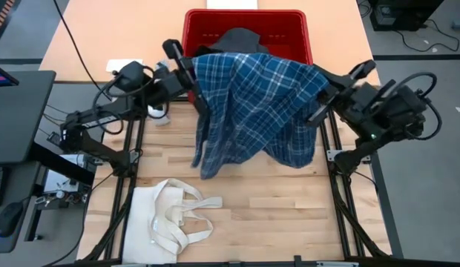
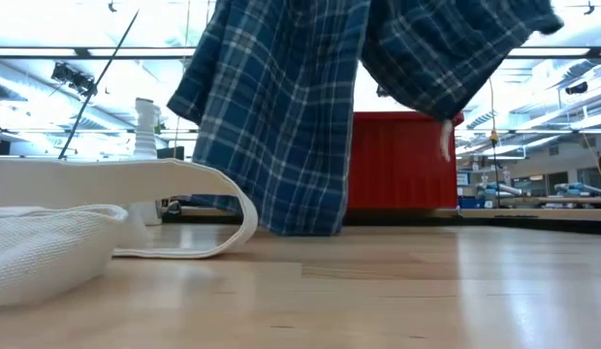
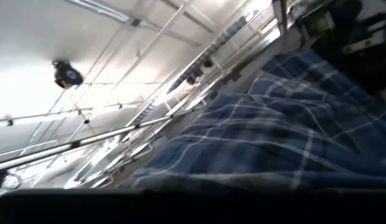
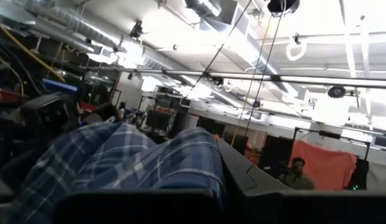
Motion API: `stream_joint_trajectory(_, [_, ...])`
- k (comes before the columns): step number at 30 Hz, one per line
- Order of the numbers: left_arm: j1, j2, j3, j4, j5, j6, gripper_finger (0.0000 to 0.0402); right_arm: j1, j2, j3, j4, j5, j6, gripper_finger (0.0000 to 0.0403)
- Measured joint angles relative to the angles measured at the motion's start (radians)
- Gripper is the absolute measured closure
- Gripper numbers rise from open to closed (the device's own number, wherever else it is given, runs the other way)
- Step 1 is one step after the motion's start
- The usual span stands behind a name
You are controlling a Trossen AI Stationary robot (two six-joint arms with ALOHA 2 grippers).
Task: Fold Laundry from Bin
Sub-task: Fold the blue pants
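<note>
Pale wooden planks form the table [image 1: 245,200] in the high view, with the red bin [image 1: 248,30] at its far edge and a cream tote bag [image 1: 174,219] near the front. Between the arms hangs the blue plaid shirt [image 1: 252,104], lifted above the tabletop. The left gripper [image 1: 187,70] pinches one upper corner, fingers narrowly parted around cloth; the right gripper [image 1: 325,93] is clamped tight on the opposite corner. A dark garment [image 1: 241,41] lies in the bin. Low view: the shirt's hem reaches the table before the bin. Both wrist views show plaid cloth draped at the fingers, ceiling lights beyond.
</note>
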Motion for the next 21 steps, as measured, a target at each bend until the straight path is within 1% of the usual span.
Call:
stream_joint_trajectory(3, [0.024,0.004,0.000,0.013,-0.001,0.049,0.0286,-0.062,-0.020,0.000,-0.126,-0.060,0.126,0.0394])
stream_joint_trajectory(7, [0.021,-0.004,-0.001,0.078,0.003,0.070,0.0286,-0.142,-0.057,0.000,-0.316,-0.204,0.315,0.0394])
stream_joint_trajectory(9, [0.007,-0.013,-0.002,0.105,0.039,0.054,0.0286,-0.176,-0.078,0.000,-0.399,-0.287,0.395,0.0395])
stream_joint_trajectory(11, [-0.009,-0.031,-0.001,0.100,0.084,0.030,0.0286,-0.207,-0.099,0.000,-0.448,-0.333,0.463,0.0395])
stream_joint_trajectory(14, [-0.031,-0.036,0.002,0.075,0.110,-0.017,0.0286,-0.251,-0.123,0.000,-0.456,-0.320,0.514,0.0395])
stream_joint_trajectory(16, [-0.033,-0.038,0.001,-0.001,0.111,-0.082,0.0286,-0.269,-0.131,0.000,-0.450,-0.284,0.521,0.0395])
stream_joint_trajectory(18, [-0.032,-0.037,0.000,-0.097,0.122,-0.129,0.0286,-0.277,-0.133,0.001,-0.461,-0.280,0.554,0.0394])
stream_joint_trajectory(21, [-0.026,-0.035,-0.001,-0.207,0.170,-0.107,0.0286,-0.277,-0.121,0.001,-0.494,-0.305,0.574,0.0385])
